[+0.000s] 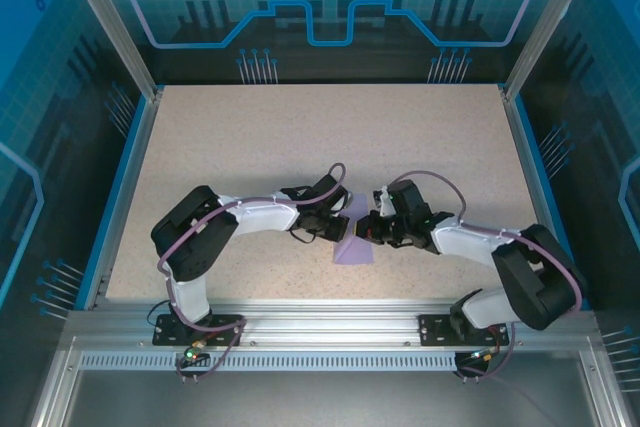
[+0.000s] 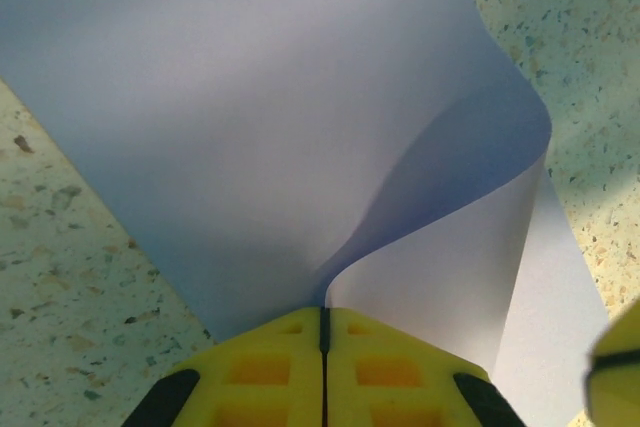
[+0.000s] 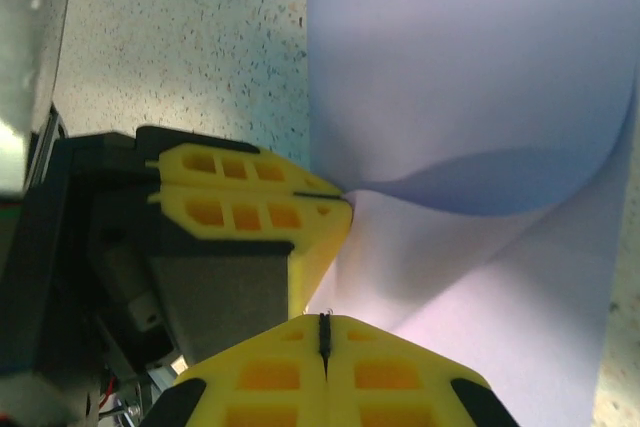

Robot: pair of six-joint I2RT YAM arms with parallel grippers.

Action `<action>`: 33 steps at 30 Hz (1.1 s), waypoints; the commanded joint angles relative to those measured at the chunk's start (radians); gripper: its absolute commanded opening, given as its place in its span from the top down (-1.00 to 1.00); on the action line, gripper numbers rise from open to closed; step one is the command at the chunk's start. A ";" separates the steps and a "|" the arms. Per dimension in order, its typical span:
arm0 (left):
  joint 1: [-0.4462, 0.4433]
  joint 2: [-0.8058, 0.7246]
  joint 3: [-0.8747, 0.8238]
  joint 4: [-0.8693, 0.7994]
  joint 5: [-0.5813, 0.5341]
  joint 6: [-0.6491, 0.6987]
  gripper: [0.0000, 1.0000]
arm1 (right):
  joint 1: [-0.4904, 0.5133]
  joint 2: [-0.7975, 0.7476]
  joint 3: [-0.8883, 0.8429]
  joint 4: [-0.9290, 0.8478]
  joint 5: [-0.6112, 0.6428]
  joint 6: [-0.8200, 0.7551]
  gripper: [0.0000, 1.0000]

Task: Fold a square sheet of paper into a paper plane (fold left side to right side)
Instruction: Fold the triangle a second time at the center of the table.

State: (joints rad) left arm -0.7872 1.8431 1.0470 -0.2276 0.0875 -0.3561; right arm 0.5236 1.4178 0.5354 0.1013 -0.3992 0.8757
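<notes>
The speckled beige counter carries the thin lavender-purple square sheet of paper near the middle of its near edge, with one side lifted and curled over the flat layer. The yellow left fingers are pressed together, pinching the raised edge. The yellow right fingers are pressed together, tips just above the sheet's lower layer.

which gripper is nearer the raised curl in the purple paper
Left. The left gripper is shut on the square sheet of paper right where the curl starts; the right gripper is shut just above the sheet, off the curl.
</notes>
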 commanded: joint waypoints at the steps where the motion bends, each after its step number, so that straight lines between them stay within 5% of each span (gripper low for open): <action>1: 0.008 0.021 0.015 -0.056 0.015 0.026 0.85 | 0.008 0.040 0.037 0.058 -0.019 0.008 0.98; 33: 0.006 0.037 0.028 -0.066 0.027 0.032 0.84 | 0.019 0.154 0.058 -0.061 0.049 -0.082 0.97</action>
State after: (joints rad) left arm -0.7860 1.8507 1.0599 -0.2424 0.0952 -0.3515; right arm 0.5323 1.5558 0.5785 0.0792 -0.3714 0.8185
